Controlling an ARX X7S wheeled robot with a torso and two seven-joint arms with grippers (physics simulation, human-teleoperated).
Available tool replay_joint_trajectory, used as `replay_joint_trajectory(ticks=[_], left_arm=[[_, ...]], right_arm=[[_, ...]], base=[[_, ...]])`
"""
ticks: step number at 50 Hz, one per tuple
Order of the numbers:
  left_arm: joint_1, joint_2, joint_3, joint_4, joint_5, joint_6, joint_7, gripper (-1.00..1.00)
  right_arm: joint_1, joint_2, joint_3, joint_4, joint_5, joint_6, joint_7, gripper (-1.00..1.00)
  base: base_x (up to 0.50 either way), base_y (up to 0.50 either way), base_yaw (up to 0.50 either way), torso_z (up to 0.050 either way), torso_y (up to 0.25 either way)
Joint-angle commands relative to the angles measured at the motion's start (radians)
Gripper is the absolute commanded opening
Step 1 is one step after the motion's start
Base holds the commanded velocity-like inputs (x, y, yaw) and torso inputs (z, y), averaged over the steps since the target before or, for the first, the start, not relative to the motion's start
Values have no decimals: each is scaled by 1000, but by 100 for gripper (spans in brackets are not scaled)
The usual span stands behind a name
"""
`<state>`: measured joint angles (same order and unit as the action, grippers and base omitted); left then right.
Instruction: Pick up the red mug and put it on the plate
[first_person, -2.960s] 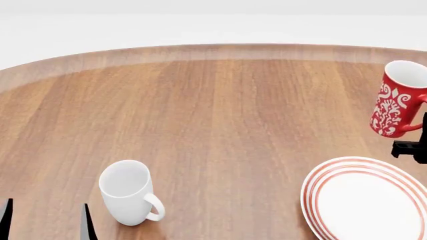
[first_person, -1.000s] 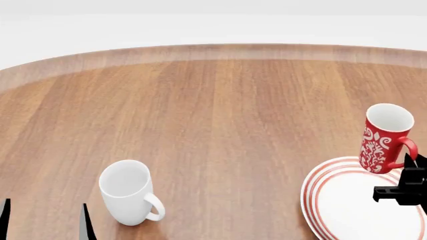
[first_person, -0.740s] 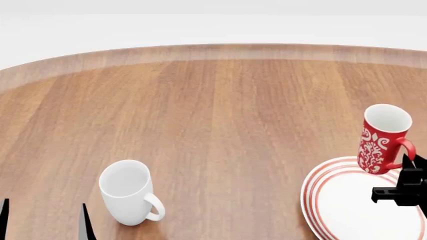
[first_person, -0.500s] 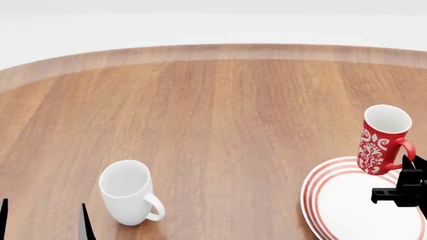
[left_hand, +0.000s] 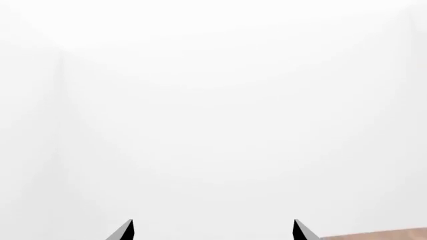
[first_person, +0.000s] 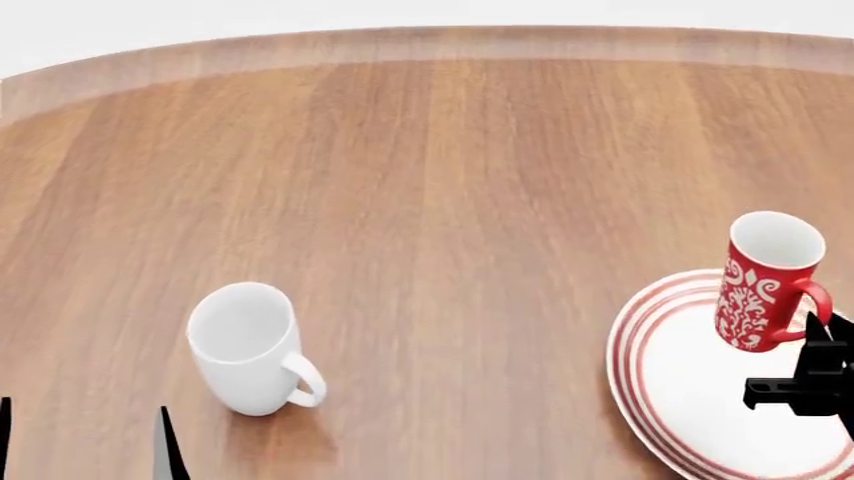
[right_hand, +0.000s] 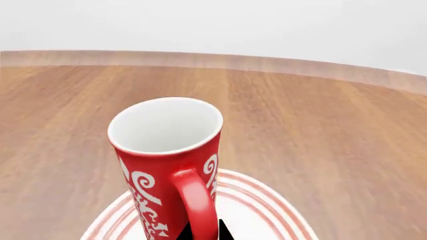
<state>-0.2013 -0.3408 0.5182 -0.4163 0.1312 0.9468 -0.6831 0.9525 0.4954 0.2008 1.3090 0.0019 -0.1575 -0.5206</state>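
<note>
Black fingertips of the left gripper (first_person: 83, 440) are seen only as two thin points cut off at the near edge of the head view, spread apart with nothing between them; in the left wrist view they point at blank white, with a sliver of wood at one corner. The right gripper (first_person: 817, 372) is largely cut off by the right edge of the head view, and in the right wrist view only dark tips show beneath the mug's handle, so its jaws appear pinched on the handle.

The tall red ceramic mug with white swirl pattern (first_person: 765, 283) is held upright, slightly tilted, over the far part of the round white plate with red rings (first_person: 667, 390). Its base is hidden in the right wrist view, and whether it touches the plate cannot be told. The plate is cropped at the right and near edges of the head view.

A plain white ceramic mug (first_person: 246, 347) stands well apart to the left, handle toward the near right. Beyond both, the brown wooden desk (first_person: 441, 170) runs bare to its curved far rim, with white background behind.
</note>
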Motion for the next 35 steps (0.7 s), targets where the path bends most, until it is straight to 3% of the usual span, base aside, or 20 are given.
replay_joint_trajectory(ticks=[1, 15, 35], left_arm=[[-5, -1, 8, -11, -8, 20, -3, 100], [-10, -2, 16, -18, -17, 34, -8, 100], [-10, -6, 18, -13, -2, 24, -23, 100]], right_arm=[[5, 3, 20, -1, 3, -5, -2, -100], [5, 6, 30, -1, 5, -12, -8, -100], [1, 4, 37, -1, 0, -19, 3, -100]], base=[[0, 0, 0, 7, -141], [0, 0, 0, 7, -129], [0, 0, 0, 6, -43]])
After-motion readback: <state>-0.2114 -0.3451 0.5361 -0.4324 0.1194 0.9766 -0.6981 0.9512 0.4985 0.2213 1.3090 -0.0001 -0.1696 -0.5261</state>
